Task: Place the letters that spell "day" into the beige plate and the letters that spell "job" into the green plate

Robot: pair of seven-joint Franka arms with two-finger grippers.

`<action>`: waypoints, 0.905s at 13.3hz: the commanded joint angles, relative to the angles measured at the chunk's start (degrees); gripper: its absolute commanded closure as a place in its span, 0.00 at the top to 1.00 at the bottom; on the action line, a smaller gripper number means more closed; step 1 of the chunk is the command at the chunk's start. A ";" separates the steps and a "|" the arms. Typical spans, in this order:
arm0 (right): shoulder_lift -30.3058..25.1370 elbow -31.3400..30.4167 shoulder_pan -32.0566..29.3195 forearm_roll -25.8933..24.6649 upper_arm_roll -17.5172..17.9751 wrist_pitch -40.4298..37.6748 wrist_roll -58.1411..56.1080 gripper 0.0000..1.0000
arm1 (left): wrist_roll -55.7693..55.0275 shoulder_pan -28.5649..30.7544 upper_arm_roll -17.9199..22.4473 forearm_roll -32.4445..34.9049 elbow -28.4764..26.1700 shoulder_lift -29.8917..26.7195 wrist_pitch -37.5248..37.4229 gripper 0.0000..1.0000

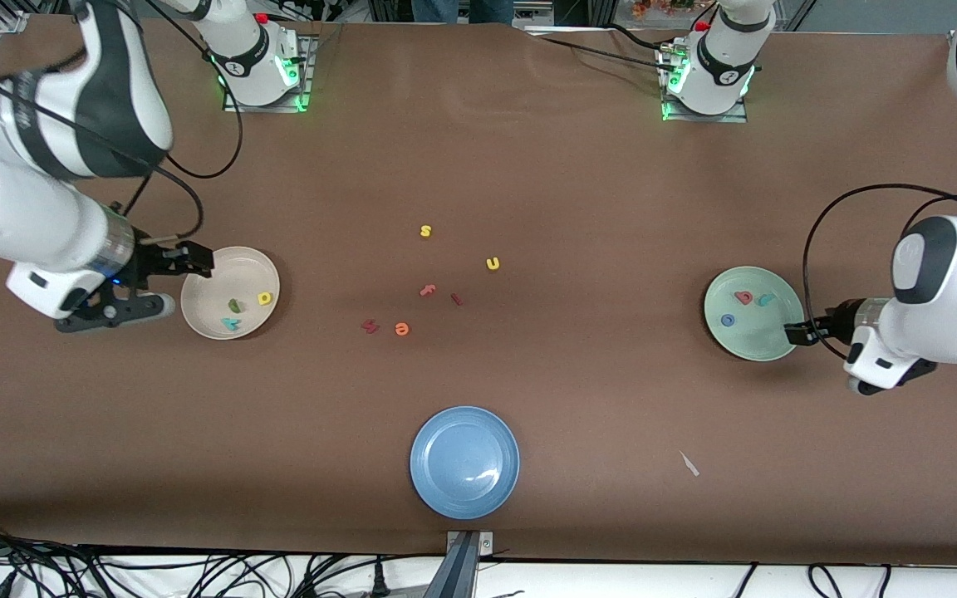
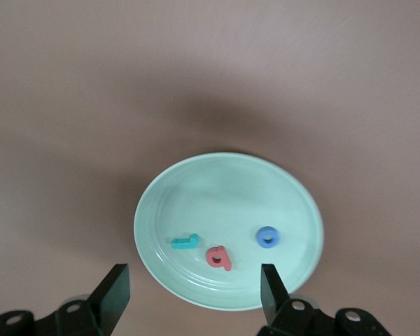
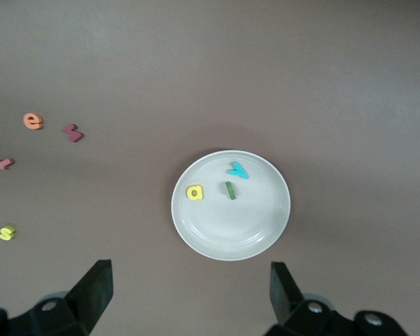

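Front view: left tool open over green plate; right tool open.

You can read only the toy letters themselves: a small yellow foam "s" and a small yellow foam "u" on the brown table, between both grippers.

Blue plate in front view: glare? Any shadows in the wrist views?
Front view: the blue plate shows a small white glare patch. Left wrist view: a soft dark shadow lies on the table beside the green plate. Right wrist view: a faint shadow rings the beige plate.
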 commanded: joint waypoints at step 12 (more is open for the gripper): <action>-13.12 -1.55 -5.75 -2.45 3.44 -10.94 0.50 1.00 | 0.90 -2.05 -4.93 0.42 8.80 -6.98 -9.10 1.00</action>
